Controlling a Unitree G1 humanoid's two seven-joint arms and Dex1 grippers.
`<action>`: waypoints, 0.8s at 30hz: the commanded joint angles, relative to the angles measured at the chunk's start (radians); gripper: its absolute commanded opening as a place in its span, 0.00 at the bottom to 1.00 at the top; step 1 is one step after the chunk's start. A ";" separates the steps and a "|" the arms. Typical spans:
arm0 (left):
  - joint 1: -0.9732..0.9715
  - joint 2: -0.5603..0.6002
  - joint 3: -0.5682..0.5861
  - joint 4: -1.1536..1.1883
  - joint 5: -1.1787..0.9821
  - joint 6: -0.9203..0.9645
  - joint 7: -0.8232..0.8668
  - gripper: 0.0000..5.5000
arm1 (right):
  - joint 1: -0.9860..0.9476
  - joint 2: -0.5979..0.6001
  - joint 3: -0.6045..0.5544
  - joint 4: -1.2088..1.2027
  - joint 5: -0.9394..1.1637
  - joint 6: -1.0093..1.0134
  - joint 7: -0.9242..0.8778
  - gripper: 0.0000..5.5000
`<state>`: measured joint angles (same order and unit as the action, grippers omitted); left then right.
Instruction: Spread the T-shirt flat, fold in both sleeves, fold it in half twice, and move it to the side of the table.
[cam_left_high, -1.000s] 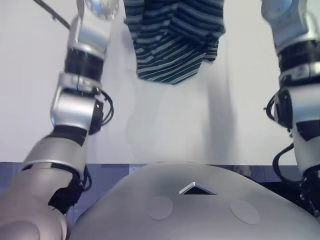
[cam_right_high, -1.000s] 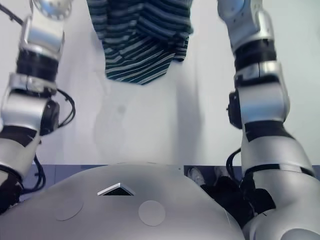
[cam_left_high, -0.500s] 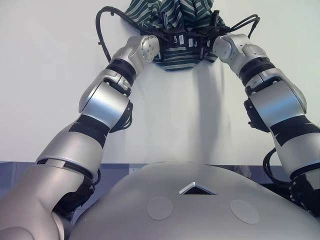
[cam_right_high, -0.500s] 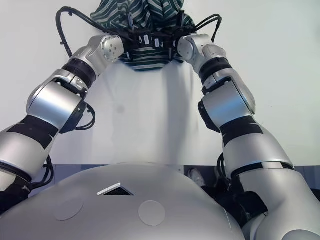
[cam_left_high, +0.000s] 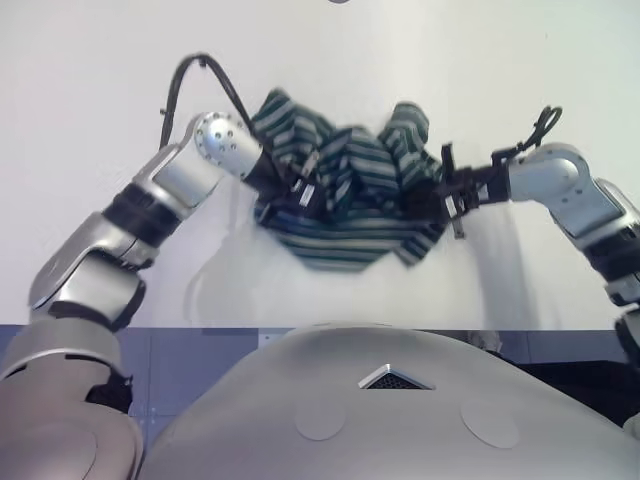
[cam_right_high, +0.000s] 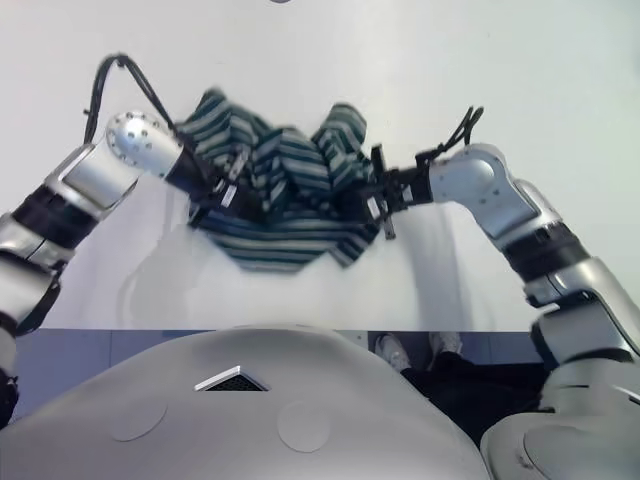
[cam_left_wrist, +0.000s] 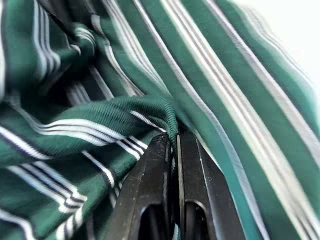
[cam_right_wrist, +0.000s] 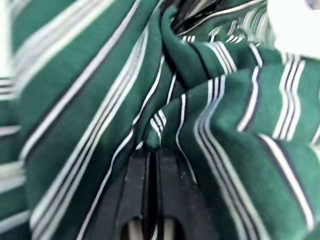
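SHIRT COMES DOWN: The striped T-shirt (cam_left_high: 345, 205) hangs bunched btwn the robot's two arms over the far-middle part of the white table (cam_left_high: 90, 110), its lower edge sagging to a point toward the robot. The left gripper (cam_left_wrist: 175, 139) has its fingers pinched tight on a rolled fold of fabric. The right gripper (cam_right_wrist: 151, 154) does likewise, fingers closed on a ridge of cloth at the shirt's other side.

A sec ago both arms were raised w/ the shirt dangling from above the frame. Half a sec ago the wrists were drawn close together, cloth balled btwn them. Now the arms have dropped & swung apart, bringing the still-bunched shirt down & toward the robot. Whether the hem already touches the surface can't be told from the head views.

Judgement: this is still step one, spreading flat. It is early in the task, w/ sleeves, both halvings & the move to the side all left. The downward move looks like the start of laying it out, but the middle remains creased & heaped, so prob. more tension or a drag across the table is needed before release. Risk: letting go now would leave a crumpled pile.
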<state>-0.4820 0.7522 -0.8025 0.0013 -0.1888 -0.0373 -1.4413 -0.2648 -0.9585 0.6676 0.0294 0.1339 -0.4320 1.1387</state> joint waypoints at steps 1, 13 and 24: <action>-0.058 0.342 -0.047 -0.422 -0.349 0.279 -0.173 0.00 | 0.115 -0.382 -0.057 -0.522 0.389 0.415 0.263 0.00; -0.656 -0.216 0.286 0.816 0.035 0.213 0.585 0.00 | -0.691 0.211 -0.130 0.393 -0.187 0.425 -0.188 0.00; -0.634 -0.457 0.305 1.349 0.387 -0.073 1.487 0.17 | -0.855 0.791 0.060 1.303 -0.691 0.396 -1.300 0.22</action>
<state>-1.1036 0.2835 -0.5204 1.3337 0.1612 -0.0732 -0.0512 -1.0871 -0.1608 0.7629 1.2908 -0.5544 -0.0453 -0.1017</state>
